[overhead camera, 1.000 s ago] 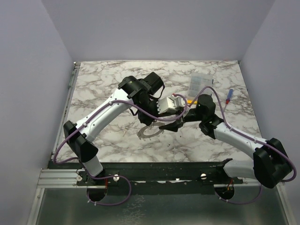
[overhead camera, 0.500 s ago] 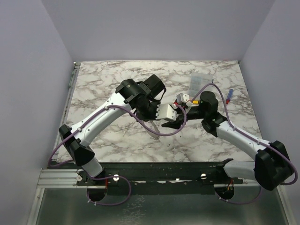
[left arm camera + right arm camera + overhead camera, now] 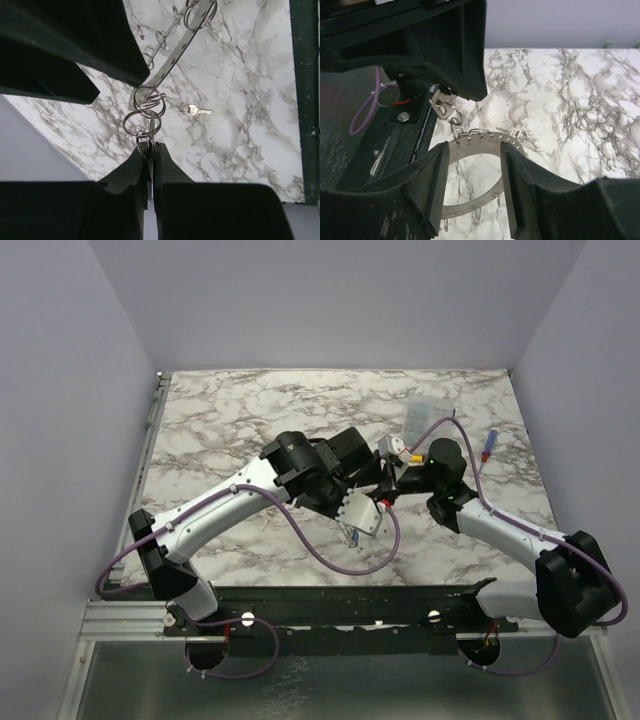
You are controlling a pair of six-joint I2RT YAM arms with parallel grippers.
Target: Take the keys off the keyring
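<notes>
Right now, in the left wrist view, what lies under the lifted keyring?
One bare silver key lies loose on the marble table below the keyring. The left pincer, shut on a split ring, hides the table nearer the camera.

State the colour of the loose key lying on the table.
The key is bare silver; it shows best in the left wrist view.

Table top (image 3: 220, 420): white marble pattern with grey veining. It is enclosed on three sides by plain pale lavender panels: back wall (image 3: 330, 300), left wall (image 3: 60, 460), right wall (image 3: 590, 390). An aluminium rail (image 3: 115, 618) runs along the near table edge. Below it lies a dull grey sheet (image 3: 330, 690), possibly brushed metal. Lighting is even and diffuse, with soft shadows.
</notes>
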